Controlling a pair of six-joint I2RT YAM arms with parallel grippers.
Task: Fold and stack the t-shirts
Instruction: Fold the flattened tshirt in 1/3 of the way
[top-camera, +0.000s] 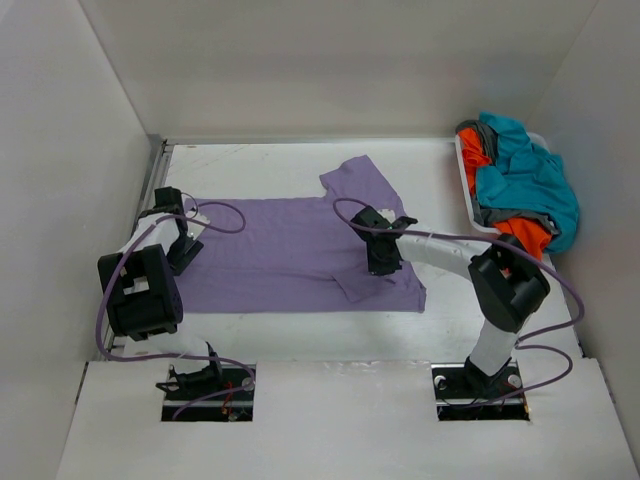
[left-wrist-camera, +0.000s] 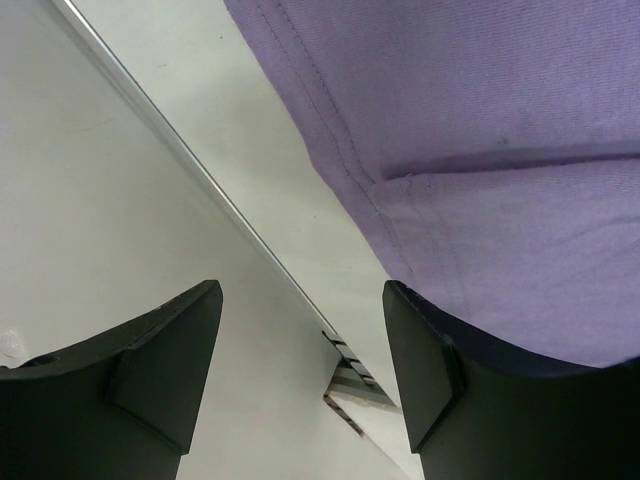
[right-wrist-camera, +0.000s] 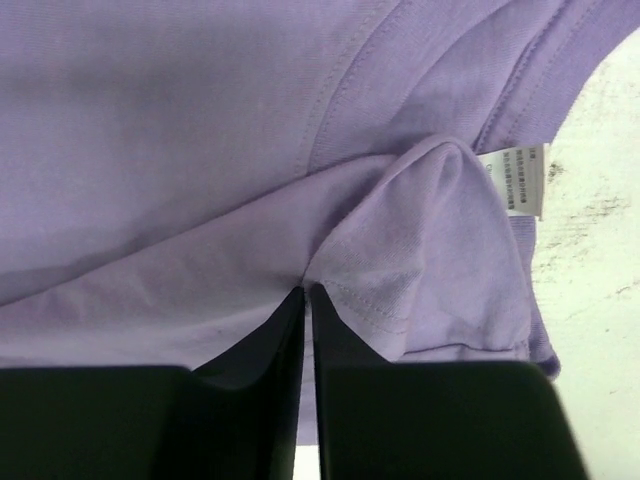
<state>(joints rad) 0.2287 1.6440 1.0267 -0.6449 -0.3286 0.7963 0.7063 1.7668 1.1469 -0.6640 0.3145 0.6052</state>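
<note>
The lavender t-shirt (top-camera: 280, 250) lies across the table with its front side folded over onto the body, one sleeve pointing to the back. My right gripper (top-camera: 380, 262) presses down on its right part near the front sleeve. In the right wrist view that gripper (right-wrist-camera: 307, 292) is shut on a pinched fold of the lavender cloth (right-wrist-camera: 200, 120), next to a white label (right-wrist-camera: 522, 178). My left gripper (top-camera: 185, 245) stands at the shirt's left hem. Its jaws (left-wrist-camera: 302, 300) are open with nothing between them, and the lavender hem (left-wrist-camera: 480, 120) lies by the right finger. The teal (top-camera: 520, 170), orange (top-camera: 475, 150) and dark grey (top-camera: 490, 130) t-shirts are heaped in the basket.
The white basket (top-camera: 465, 175) stands at the back right against the wall. White walls enclose the table on the left, back and right. A metal rail (left-wrist-camera: 200, 180) runs along the table's left edge, close to my left gripper.
</note>
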